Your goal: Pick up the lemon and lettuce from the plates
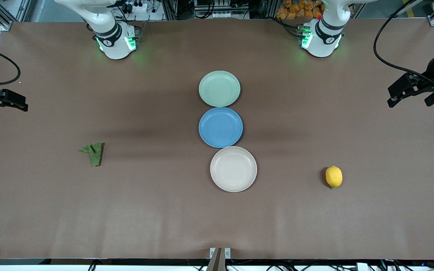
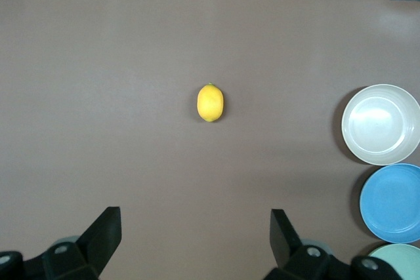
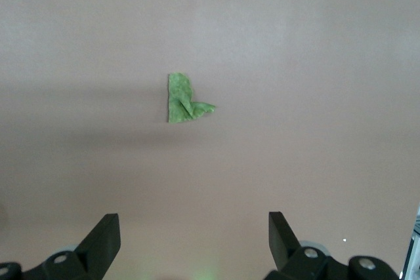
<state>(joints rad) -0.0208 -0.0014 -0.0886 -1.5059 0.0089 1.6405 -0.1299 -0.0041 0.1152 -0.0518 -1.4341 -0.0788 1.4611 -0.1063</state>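
Both arms are moving, left gripper [image 2: 195, 240] and right gripper [image 3: 194, 240] spread wide and empty over bare table [image 1: 156, 210] at their own ends, lemon [image 1: 333, 176] and lettuce [image 1: 94, 152] lying on the table well apart from mint plate [image 1: 219, 89], blue plate [image 1: 220, 127] and beige plate [image 1: 233, 169].

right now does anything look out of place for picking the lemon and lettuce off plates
Yes: neither is on a plate. The lemon lies on bare table toward the left arm's end, the lettuce toward the right arm's end. The mint plate, blue plate and beige plate hold nothing. Both grippers hang open near the table ends.
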